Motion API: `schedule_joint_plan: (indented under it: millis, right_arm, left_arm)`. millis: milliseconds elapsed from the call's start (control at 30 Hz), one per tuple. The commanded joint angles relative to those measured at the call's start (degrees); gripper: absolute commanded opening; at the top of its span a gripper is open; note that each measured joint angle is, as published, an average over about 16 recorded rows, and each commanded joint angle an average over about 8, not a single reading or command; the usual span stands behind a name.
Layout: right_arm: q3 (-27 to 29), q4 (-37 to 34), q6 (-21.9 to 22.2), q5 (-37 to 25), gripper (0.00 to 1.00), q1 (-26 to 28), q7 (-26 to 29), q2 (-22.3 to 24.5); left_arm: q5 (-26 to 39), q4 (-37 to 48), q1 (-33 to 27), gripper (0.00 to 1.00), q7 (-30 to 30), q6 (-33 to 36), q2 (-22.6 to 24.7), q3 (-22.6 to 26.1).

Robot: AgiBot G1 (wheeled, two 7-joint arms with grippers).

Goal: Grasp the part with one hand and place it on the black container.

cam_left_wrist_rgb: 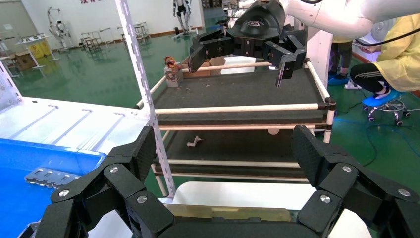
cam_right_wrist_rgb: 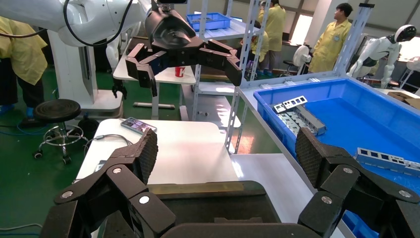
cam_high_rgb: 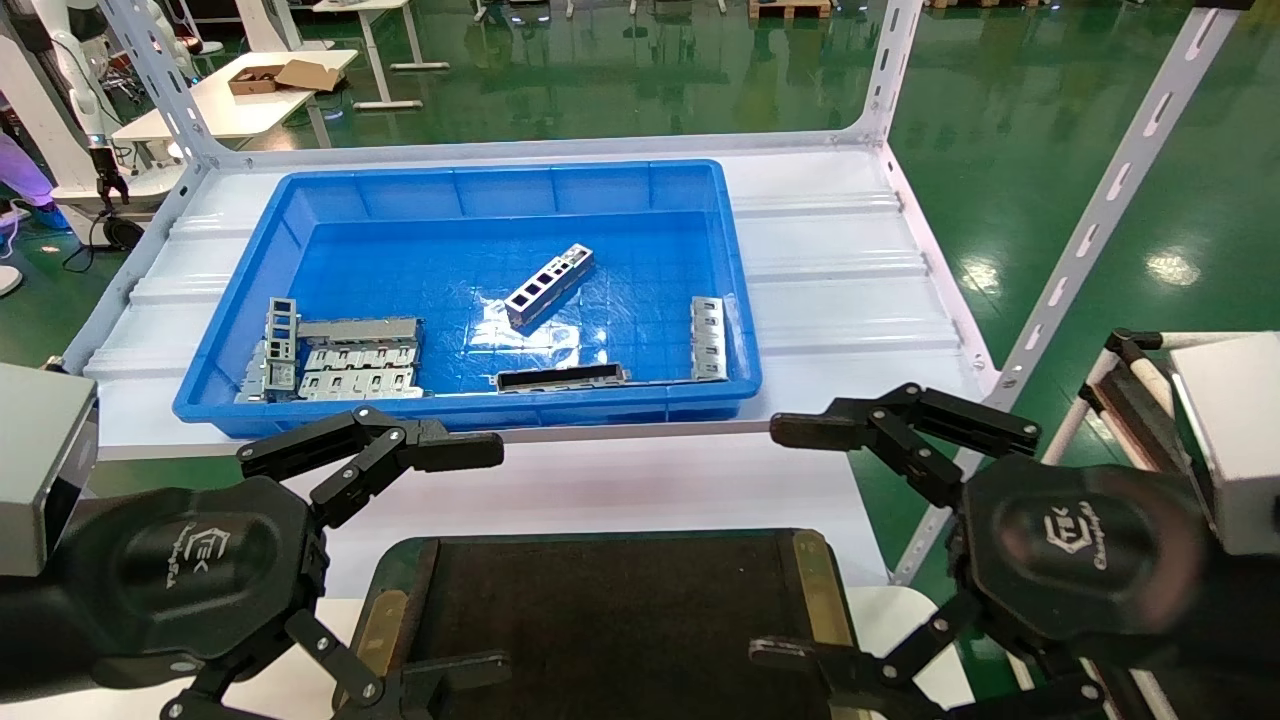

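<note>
**Both tools wide open over the black tray**

Nearest, the left tool (cam_high_rgb: pixel 455 555) and right tool (cam_high_rgb: pixel 790 540) hang spread, holding nothing, beside the black container (cam_high_rgb: pixel 610 610) on the white tabletop (cam_high_rgb: pixel 620 485). Beyond, the silver part (cam_high_rgb: pixel 549 286) lies diagonally mid-floor in the blue bin (cam_high_rgb: pixel 740 330).

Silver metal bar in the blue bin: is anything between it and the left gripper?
Only the blue plastic bin's near wall. The slim silver metal bar with square cut-outs lies alone mid-floor, nothing on it. The left black claw gripper hangs open over the shallow black tray.
</note>
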Motion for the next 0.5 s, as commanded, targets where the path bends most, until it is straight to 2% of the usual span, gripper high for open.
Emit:
schedule_joint_plan:
  millis: [33,500]
  right_arm:
    - [0.0,0.0,0.0,0.0,1.00,0.0,0.0,0.0]
    - [0.0,0.0,0.0,0.0,1.00,0.0,0.0,0.0]
  left_arm:
    - [0.0,0.0,0.0,1.00,0.0,0.0,0.0,0.0]
    - [0.0,0.0,0.0,1.00,0.0,0.0,0.0,0.0]
